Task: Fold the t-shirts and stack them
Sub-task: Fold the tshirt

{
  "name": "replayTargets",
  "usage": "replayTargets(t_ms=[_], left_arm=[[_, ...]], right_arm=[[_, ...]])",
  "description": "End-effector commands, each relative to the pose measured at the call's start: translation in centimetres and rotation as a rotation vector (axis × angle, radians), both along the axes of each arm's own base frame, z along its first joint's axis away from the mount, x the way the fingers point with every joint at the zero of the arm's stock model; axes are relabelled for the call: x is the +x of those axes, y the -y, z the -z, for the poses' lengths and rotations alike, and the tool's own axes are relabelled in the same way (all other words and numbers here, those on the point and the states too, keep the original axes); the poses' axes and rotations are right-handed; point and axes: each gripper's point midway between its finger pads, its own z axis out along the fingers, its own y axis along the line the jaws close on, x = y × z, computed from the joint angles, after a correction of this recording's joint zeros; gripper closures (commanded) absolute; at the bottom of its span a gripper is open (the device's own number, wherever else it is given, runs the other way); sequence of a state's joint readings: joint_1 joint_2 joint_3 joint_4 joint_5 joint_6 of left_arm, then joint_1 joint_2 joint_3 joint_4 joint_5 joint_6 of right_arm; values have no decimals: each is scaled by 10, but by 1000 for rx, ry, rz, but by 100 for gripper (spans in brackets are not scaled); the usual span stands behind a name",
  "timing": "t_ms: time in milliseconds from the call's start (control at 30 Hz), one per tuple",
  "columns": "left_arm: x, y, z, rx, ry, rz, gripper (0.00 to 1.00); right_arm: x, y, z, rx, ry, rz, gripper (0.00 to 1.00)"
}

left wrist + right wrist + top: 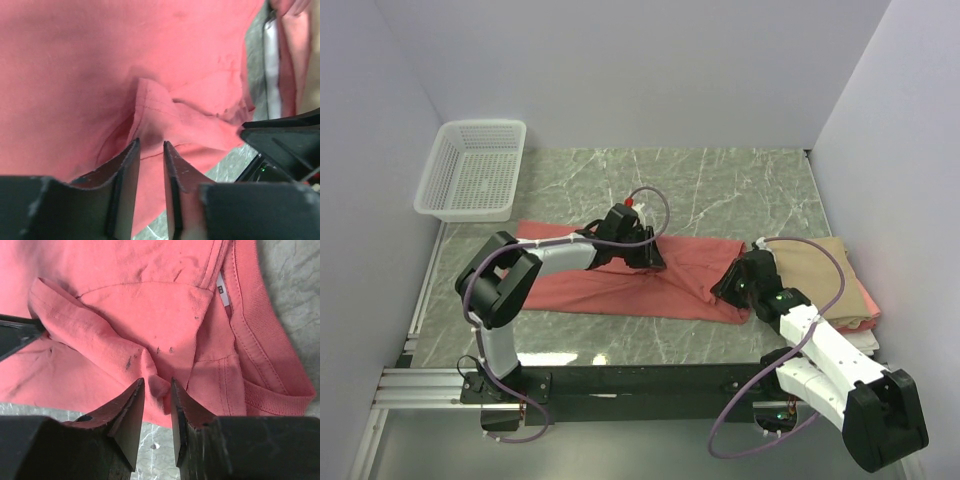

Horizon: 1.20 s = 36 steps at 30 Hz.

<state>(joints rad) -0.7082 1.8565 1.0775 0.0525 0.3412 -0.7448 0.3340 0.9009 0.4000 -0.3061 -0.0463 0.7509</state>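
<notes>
Entry: salmon-red shirt (620, 282), lying lengthwise across the middle of the marble desk (720, 180). Left gripper (150, 152): fingers narrow, astride a raised ridge of the shirt's cloth; whether they truly clamp it cannot be told. Right gripper (157, 390): fingers narrow, astride a small tuft at the shirt's hem near the collar. Folded tan shirt (820, 265): tops a stack just right of the red one, with a pink shirt (868, 300) and a white shirt (862, 342) edging out beneath. White mesh basket (475, 170): far left corner.

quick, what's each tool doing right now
left tool: slightly open astride a fold of the red shirt
right tool: slightly open around the red shirt's edge
</notes>
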Motion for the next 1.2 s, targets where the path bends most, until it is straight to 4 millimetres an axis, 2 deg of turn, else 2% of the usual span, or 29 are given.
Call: replayTargets(t_ms=[0,133,200,300,567,800,900,1033,1167], left_arm=[[13,4,-47,-51,120,-19,68],[20,1,-57,-28,153,-33,59],[25,2,-60,-18,166,-42,58],[28,1,-45,23,138,-47,57],[33,8,-29,36,118,-36,53],[36,17,-20,22,93,-20,53],[35,20,-26,-7,104,-13,54],[27,21,-34,-47,97,3,58],[18,18,-35,-67,89,12,68]], right_arm=[[3,-3,-1,8,22,-4,66],[3,-3,1,1,16,-3,66],[2,-3,3,0,11,-5,66],[2,-4,3,3,10,-3,68],[2,-3,2,-4,10,-2,76],[1,-3,1,-8,13,-3,80],[1,-2,1,-13,13,0,82],[1,-1,0,-18,13,4,83],[2,-1,-1,-20,17,4,86]])
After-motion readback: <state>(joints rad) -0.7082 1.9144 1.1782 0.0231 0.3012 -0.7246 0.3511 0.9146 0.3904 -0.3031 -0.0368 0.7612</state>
